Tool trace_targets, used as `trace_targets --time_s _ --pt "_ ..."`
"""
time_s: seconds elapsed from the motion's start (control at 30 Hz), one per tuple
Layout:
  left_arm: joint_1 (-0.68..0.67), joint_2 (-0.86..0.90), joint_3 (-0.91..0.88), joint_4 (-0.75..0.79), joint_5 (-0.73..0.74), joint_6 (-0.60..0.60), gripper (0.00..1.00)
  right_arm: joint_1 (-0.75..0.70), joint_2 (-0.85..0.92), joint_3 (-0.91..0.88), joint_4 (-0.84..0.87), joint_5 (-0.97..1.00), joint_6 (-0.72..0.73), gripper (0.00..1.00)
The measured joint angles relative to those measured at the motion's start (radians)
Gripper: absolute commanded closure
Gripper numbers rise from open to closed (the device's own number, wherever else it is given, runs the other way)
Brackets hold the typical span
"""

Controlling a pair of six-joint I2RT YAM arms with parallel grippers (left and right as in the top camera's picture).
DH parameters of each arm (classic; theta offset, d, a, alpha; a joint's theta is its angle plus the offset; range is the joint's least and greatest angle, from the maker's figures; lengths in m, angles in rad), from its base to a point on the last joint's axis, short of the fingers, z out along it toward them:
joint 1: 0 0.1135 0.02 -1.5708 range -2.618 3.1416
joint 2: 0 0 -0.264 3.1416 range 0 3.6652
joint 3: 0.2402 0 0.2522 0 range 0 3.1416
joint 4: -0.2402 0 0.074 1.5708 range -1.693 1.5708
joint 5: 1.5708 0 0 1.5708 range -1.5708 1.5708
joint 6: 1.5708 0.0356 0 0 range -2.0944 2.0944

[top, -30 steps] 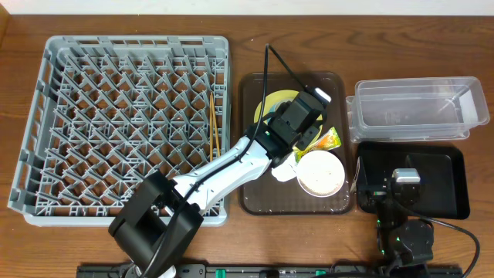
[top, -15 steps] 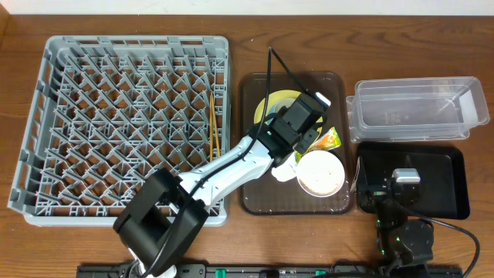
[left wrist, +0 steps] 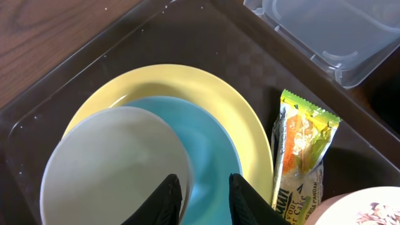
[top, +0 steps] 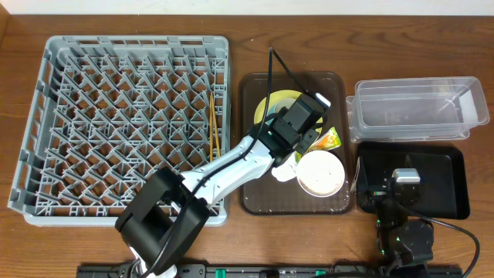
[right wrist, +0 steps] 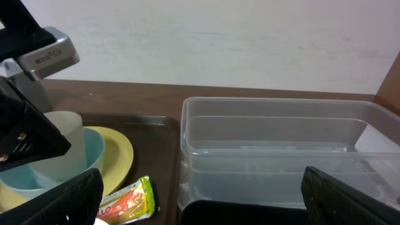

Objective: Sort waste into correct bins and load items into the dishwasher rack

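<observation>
- Left pincer (left wrist: 205, 197) stands narrowed but not closed, its fingers astride one side of the small white cup's (left wrist: 115, 165) rim; we see nothing clamped yet.
- We find the cup nested in the light blue bowl (left wrist: 209, 150) on the yellow plate (left wrist: 206, 87), toward the far edge of the brown tray (top: 255, 197) at mid-tabletop.
- Right pincer (right wrist: 201, 187) gapes wide and empty over the black tray (top: 451, 193), by the tabletop's right edge.
- We judge the left arm nearer; the dishwasher rack (top: 135, 40) lies leftward.
</observation>
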Motion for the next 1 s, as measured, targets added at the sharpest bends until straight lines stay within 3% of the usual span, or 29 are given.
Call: trace_targets --time_s 0.2,0.3,0.63,1.0 --pt "0.000 0.007 0.000 0.001 0.000 -0.001 0.79 0.000 0.000 0.000 0.000 0.000 0.000 0.01" --pt "0.000 0.008 0.000 0.004 0.000 -0.002 0.87 0.000 0.000 0.000 0.000 0.000 0.000 0.01" --pt "0.000 0.008 0.000 0.016 0.000 -0.001 0.94 0.000 0.000 0.000 0.000 0.000 0.000 0.01" --pt "0.000 0.001 0.000 -0.002 0.001 -0.006 0.94 0.000 0.000 0.000 0.000 0.000 0.000 0.01"
